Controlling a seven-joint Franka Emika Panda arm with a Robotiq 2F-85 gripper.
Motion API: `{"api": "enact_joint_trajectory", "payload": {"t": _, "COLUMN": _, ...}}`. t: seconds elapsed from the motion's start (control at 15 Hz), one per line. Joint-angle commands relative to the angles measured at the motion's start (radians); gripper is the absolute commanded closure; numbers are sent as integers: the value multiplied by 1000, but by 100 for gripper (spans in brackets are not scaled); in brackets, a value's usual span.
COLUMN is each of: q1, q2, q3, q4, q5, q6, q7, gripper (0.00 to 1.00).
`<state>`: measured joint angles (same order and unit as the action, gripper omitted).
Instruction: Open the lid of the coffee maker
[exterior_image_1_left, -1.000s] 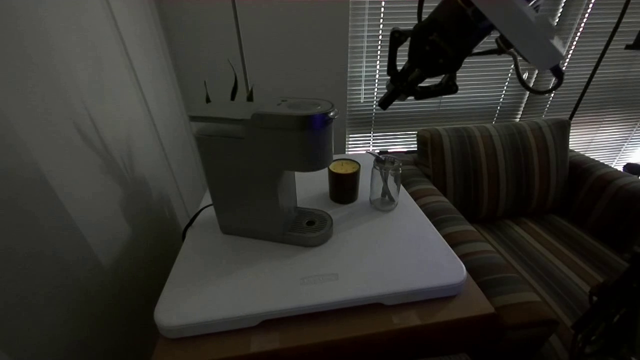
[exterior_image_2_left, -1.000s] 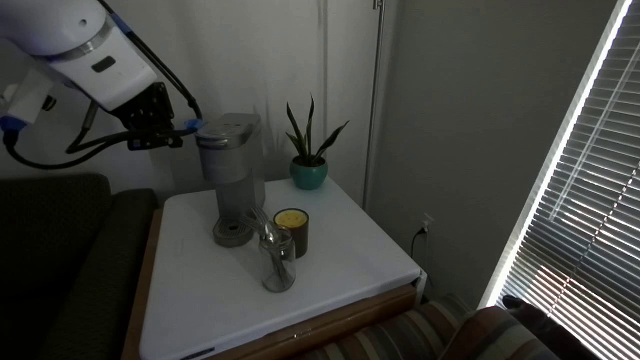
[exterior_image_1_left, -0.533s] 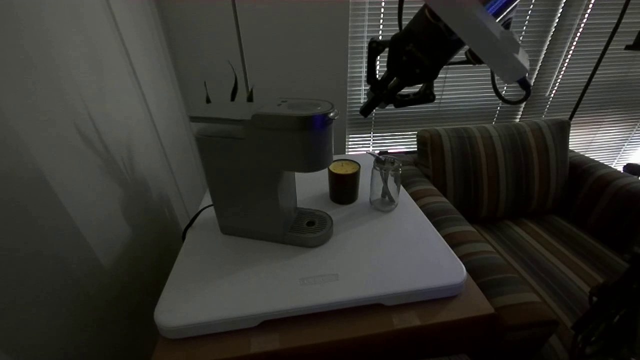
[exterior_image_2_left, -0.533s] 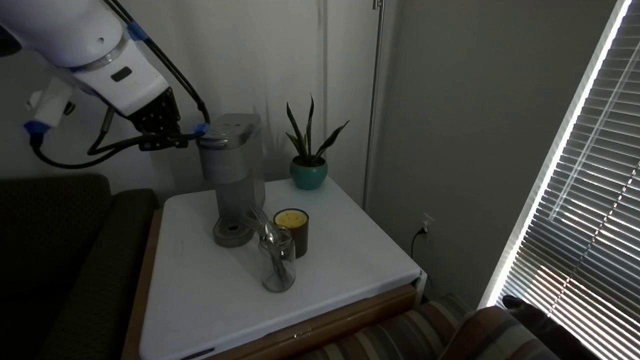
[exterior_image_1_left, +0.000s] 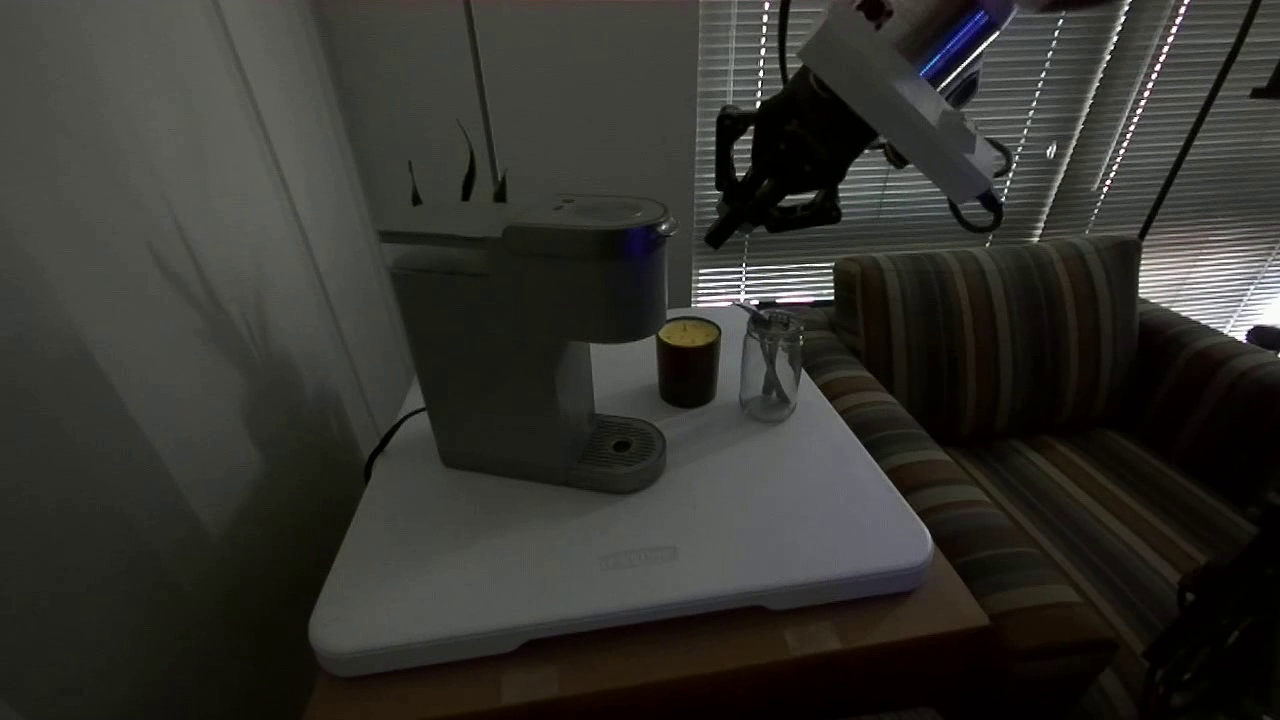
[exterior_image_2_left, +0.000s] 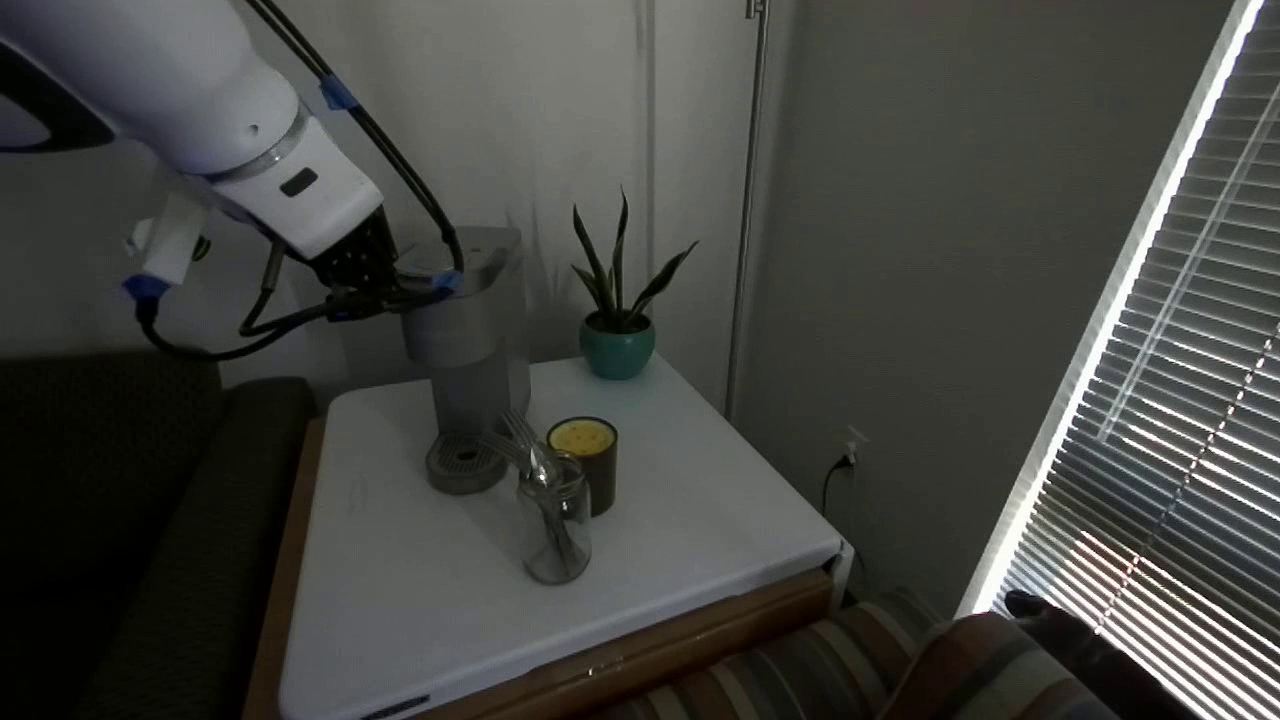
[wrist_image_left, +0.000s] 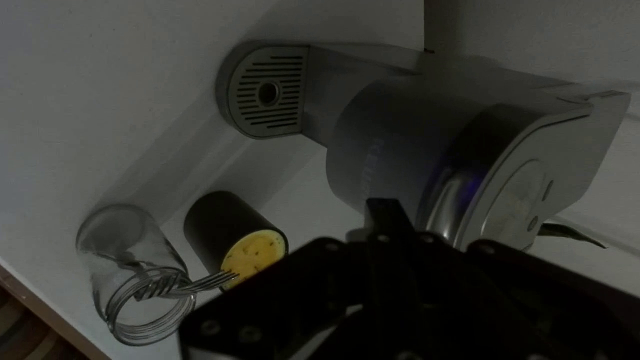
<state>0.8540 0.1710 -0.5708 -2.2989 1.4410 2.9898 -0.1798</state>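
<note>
Homelike setting: armchair (exterior_image_1_left: 1000, 390), houseplant (exterior_image_2_left: 617, 338)

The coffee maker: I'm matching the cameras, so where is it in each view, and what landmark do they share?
In an exterior view: coffee maker, left of centre, mid-height.
In an exterior view: coffee maker, left of centre, top partly hidden.
Wrist view: coffee maker, mostly upper right.
Shared landmark: glass jar, right of the coffee maker in both exterior views, lower left in the wrist view.

Both exterior views share the coffee maker (exterior_image_1_left: 500, 345); the wrist view looks down, nearer.
</note>
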Motion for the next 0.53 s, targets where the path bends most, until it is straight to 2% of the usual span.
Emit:
{"api": "enact_joint_trajectory", "payload": {"t": 0.0, "q1": -42, "q2": 65, "q3": 1, "q4": 68, "q5": 102, "q6": -62, "q7": -107, "gripper": 100}}
{"api": "enact_joint_trajectory", "payload": {"t": 0.47, "q1": -77, "q2": 139, "q3": 2, "q4": 129, "q5": 257, "q6": -144, "q7": -241, "gripper": 100}}
